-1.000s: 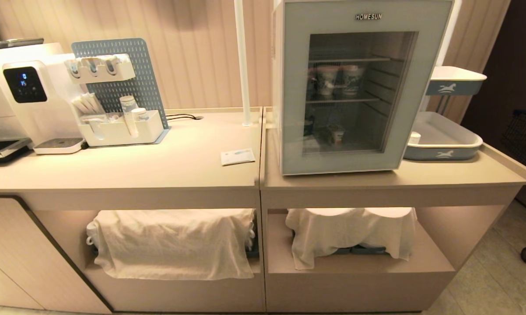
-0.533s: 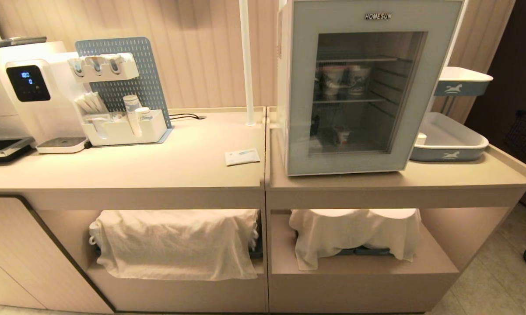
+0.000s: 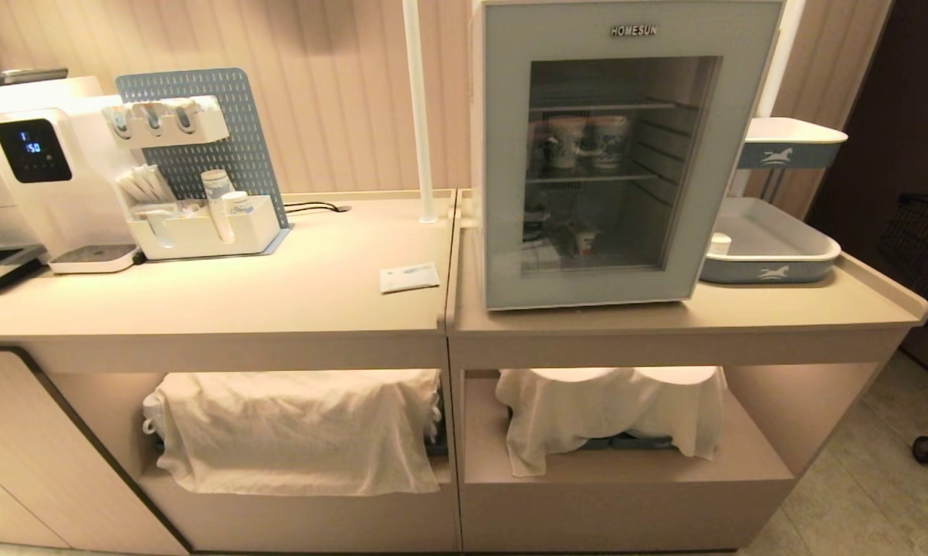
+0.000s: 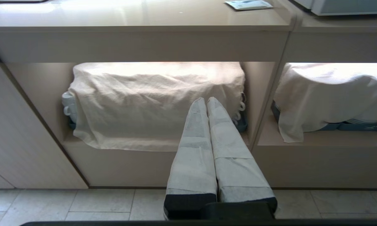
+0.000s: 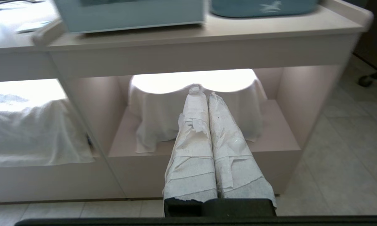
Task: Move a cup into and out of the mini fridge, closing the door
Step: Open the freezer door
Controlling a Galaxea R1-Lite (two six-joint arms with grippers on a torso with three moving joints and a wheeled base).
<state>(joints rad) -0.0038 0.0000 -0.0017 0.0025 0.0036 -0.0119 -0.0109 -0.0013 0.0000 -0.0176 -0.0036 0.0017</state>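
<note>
Fridge first: mini fridge (image 3: 595, 154) upright on right desk (image 3: 804, 309), door (image 3: 502, 170) shut flush, HOMESUN lettering along top. Cup (image 3: 585, 239) visible through glass on fridge floor, upright, below wire shelf w/ two taller paper cups (image 3: 584, 141). Left end effector (image 4: 206, 101) & right end effector (image 5: 202, 91) both clenched tight, grasping nothing, out of head view, parked low facing covered shelves under desk. So cup lies up and far from both, behind door; right arm judged nearer, since fridge base (image 5: 129, 15) sits directly above it in right wrist view, only a corner in left's. Hinge side cannot tell. Room: bare desk strip in front of fridge is narrow, near edge close; blue tray (image 3: 769, 247) just right of fridge, w/ a small white item inside; left desk (image 3: 279, 286) mostly open, paper card (image 3: 408, 276) near seam. Likely next: raise right arm, open door, reach in low under shelf.
</note>
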